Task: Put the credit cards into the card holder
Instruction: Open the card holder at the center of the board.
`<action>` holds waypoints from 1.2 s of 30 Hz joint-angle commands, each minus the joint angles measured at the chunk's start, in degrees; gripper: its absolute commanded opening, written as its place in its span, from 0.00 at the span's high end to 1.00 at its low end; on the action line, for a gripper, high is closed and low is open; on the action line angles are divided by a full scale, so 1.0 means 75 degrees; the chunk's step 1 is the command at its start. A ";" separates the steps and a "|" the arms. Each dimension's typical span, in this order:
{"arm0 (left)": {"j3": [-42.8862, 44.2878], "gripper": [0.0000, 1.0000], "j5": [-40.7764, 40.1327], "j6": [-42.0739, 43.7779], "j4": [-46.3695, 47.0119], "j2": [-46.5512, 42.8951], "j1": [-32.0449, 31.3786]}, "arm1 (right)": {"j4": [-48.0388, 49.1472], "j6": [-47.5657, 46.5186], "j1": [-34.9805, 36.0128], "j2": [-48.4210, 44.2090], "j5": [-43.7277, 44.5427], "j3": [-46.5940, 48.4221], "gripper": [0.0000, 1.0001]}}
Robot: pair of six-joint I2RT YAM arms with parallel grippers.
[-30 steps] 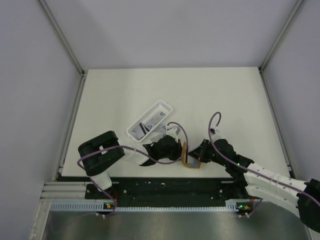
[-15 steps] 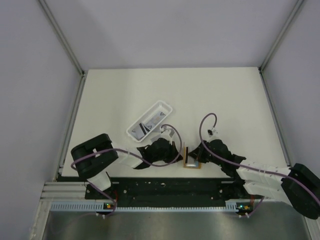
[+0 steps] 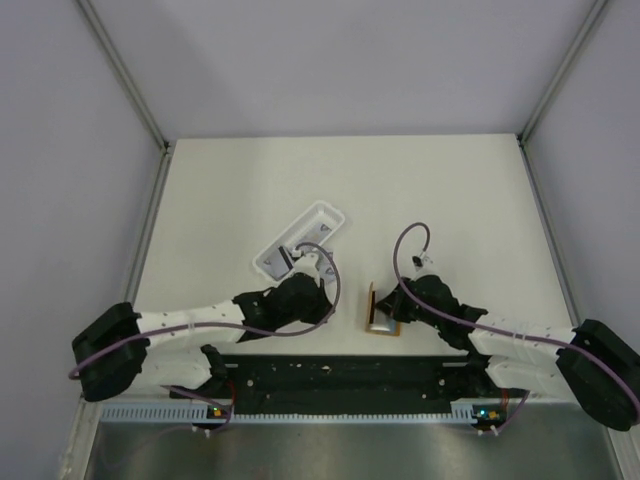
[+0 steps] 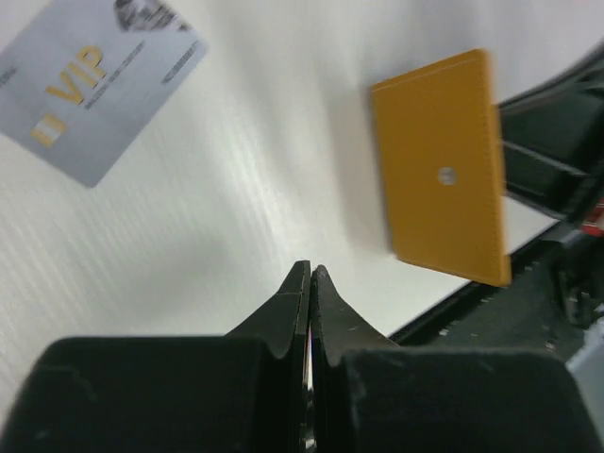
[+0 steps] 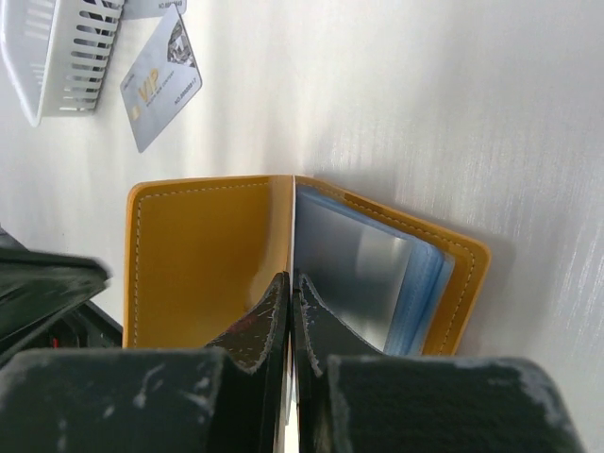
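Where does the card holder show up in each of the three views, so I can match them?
Top external: card holder low centre, in the right claw.
Left wrist: card holder upper right, orange face with silvery dot.
Right wrist: card holder centre, opened, pale inside showing.
Shared landmark: the VIP card, upper left in both wrist views.

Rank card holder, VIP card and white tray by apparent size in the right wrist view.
1. card holder: nearest, clearly largest.
2-3. VIP card and white tray: unsure, since the frame edge cuts off the tray.
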 commanded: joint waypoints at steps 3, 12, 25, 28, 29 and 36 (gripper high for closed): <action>0.1274 1.00 0.0267 0.1346 -0.0057 -0.1056 -0.0567 | -0.0737 -0.0350 0.0083 -0.0223 0.0419 0.0126 1.00; 0.2658 1.00 0.0525 0.1828 0.0505 0.0724 -0.1658 | -0.0631 -0.0292 0.0083 -0.0082 0.0313 0.0102 1.00; 0.3173 1.00 -0.0247 0.1723 -0.0547 0.2119 -0.1670 | -0.0866 -0.0257 0.0083 -0.0305 0.0384 0.0067 1.00; 0.3420 1.00 -0.0879 0.1489 -0.1495 0.2249 -0.1670 | -0.0948 -0.0268 0.0083 -0.0351 0.0395 0.0090 1.00; 0.3444 1.00 -0.1090 0.1395 -0.1754 0.2249 -0.1670 | -0.0983 -0.0268 0.0095 -0.0375 0.0407 0.0079 1.00; 0.3444 1.00 -0.1737 0.1231 -0.2577 0.2658 -0.1646 | -0.1135 -0.0245 0.0095 -0.0667 0.0396 0.0044 1.00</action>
